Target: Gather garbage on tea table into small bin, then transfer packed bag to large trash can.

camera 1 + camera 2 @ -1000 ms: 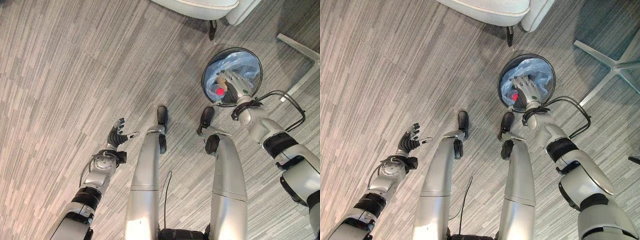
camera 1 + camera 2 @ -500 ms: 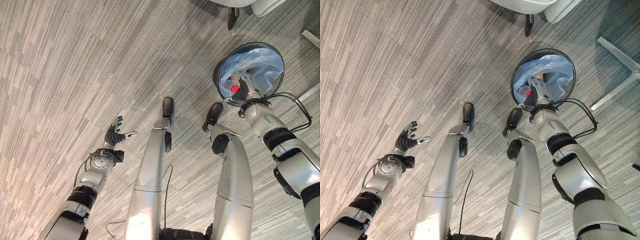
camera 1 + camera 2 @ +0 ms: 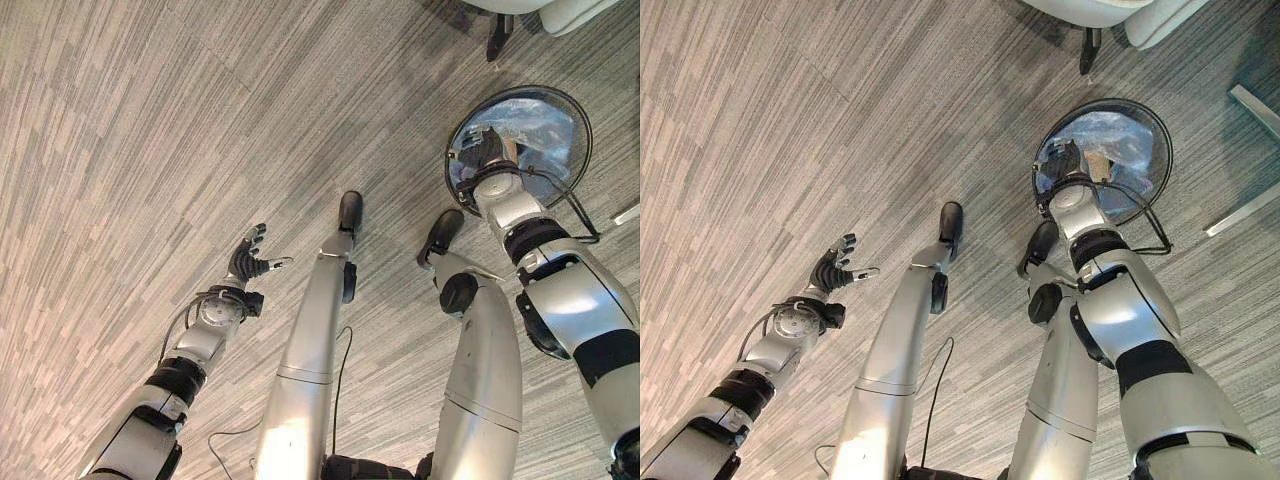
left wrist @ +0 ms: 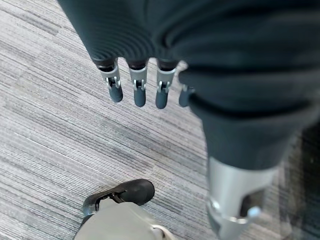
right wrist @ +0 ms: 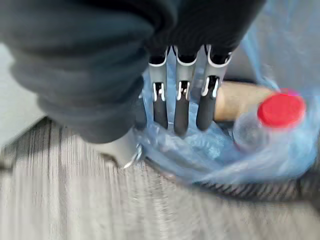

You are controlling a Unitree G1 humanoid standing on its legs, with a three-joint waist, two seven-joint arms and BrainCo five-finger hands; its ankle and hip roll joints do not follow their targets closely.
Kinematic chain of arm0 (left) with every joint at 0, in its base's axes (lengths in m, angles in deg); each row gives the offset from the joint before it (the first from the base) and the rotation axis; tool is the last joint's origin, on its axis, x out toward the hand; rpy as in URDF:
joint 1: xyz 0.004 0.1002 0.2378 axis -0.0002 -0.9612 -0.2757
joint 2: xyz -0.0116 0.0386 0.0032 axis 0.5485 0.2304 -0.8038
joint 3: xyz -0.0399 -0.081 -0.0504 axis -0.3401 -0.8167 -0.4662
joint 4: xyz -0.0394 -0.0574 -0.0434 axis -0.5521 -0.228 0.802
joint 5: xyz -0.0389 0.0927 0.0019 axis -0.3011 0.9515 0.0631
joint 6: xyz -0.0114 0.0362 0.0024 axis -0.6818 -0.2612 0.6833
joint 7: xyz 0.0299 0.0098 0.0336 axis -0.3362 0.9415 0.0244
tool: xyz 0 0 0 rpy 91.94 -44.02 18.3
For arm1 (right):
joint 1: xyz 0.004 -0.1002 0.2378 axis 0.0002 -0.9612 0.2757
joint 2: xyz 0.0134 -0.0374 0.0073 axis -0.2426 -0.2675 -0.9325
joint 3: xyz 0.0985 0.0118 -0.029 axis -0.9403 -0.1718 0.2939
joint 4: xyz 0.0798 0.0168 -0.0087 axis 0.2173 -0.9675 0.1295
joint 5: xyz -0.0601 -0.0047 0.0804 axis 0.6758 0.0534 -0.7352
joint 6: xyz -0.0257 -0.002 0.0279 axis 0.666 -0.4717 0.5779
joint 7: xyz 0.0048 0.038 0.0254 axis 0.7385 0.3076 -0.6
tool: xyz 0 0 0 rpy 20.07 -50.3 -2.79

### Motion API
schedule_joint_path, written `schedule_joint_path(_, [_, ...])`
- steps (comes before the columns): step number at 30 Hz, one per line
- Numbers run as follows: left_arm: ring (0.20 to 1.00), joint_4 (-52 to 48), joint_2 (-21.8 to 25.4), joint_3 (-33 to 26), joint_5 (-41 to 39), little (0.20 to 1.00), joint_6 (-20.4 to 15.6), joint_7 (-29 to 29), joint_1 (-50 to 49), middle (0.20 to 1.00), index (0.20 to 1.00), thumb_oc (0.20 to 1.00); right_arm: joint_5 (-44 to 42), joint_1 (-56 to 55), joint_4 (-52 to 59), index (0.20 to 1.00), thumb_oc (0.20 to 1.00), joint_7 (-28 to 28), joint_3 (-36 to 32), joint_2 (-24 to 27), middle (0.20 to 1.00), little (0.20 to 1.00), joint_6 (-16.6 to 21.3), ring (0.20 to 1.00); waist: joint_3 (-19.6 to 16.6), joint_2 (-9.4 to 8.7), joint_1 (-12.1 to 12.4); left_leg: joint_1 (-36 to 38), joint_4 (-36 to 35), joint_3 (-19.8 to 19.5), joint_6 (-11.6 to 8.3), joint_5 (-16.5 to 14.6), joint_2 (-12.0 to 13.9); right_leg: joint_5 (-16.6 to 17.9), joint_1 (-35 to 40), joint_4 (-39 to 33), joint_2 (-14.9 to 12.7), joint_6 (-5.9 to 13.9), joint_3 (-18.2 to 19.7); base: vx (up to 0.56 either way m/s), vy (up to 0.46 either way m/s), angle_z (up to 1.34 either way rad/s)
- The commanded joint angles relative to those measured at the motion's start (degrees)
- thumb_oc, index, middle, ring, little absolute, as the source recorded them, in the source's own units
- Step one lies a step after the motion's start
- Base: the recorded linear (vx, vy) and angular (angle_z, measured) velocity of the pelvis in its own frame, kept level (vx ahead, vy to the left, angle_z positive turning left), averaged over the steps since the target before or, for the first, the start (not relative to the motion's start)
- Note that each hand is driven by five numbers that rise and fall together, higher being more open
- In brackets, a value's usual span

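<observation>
Grey striped carpet (image 3: 120, 150) spreads under a small bin (image 3: 1152, 190) at one o'clock; right hand (image 5: 182, 107) reaches its blue bag (image 5: 280, 150) at the near rim, fingers (image 5: 181, 112) straight, holding nothing, beside the red-capped bottle (image 5: 272, 117); left hand (image 3: 248, 262) open at nine o'clock.

The floor (image 3: 150, 120) under me looks like matt carpet, grey with fine ribbed streaks. The small bin (image 3: 1157, 125) has a dark, thin rim, lined with a crinkled, glossy, see-through blue plastic bag (image 5: 200, 155). Inside lie a clear plastic bottle (image 5: 255, 131) with a smooth red cap and a tan tube of matt cardboard (image 5: 237, 98). My right hand (image 5: 182, 95) has satin metal fingers with dark rubbery tips.
</observation>
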Motion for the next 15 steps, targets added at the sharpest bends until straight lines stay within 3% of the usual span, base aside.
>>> schedule_joint_path(1, [1.000, 0.52, -1.04, -1.22, -1.56, 1.000, -0.03, -0.72, -2.38, 1.000, 1.000, 1.000, -3.94, -4.30, 1.82, 0.200, 0.200, 0.16, 0.29, 0.13, 0.200, 0.200, 2.41, 0.200, -4.29, 3.00, -1.20, -0.50, 2.36, -0.48, 0.18, -6.10, -0.62, -3.62, 1.85, -1.63, 1.26, 6.15, 2.49, 0.00, 0.000, 0.00])
schedule_joint_path(9, [1.000, 0.64, -1.87, -2.76, -1.85, 1.000, 0.28, -0.95, -2.32, 1.000, 1.000, 1.000, -7.36, -7.82, 8.20, 0.200, 0.200, 1.06, -2.91, 2.24, 0.200, 0.200, 4.23, 0.200, -4.34, 2.18, -2.32, 0.41, 1.68, 0.11, 0.12, -6.22, -0.31, -2.91, 2.49, -2.53, 1.83, 6.50, 2.72, -0.01, 0.003, 0.00])
schedule_joint_path(15, [1.000, 0.60, -3.12, -5.77, -1.69, 1.000, 0.63, -0.18, -3.28, 1.000, 1.000, 1.000, -9.09, -17.61, 22.48, 0.200, 0.200, 1.33, -8.49, 2.89, 0.200, 0.200, 7.30, 0.200, -5.23, 0.98, -3.88, 6.48, -3.48, 0.47, 0.02, -5.56, 0.27, -1.47, 7.88, -7.64, 2.41, 7.10, 2.47, -0.04, 0.002, -0.03])
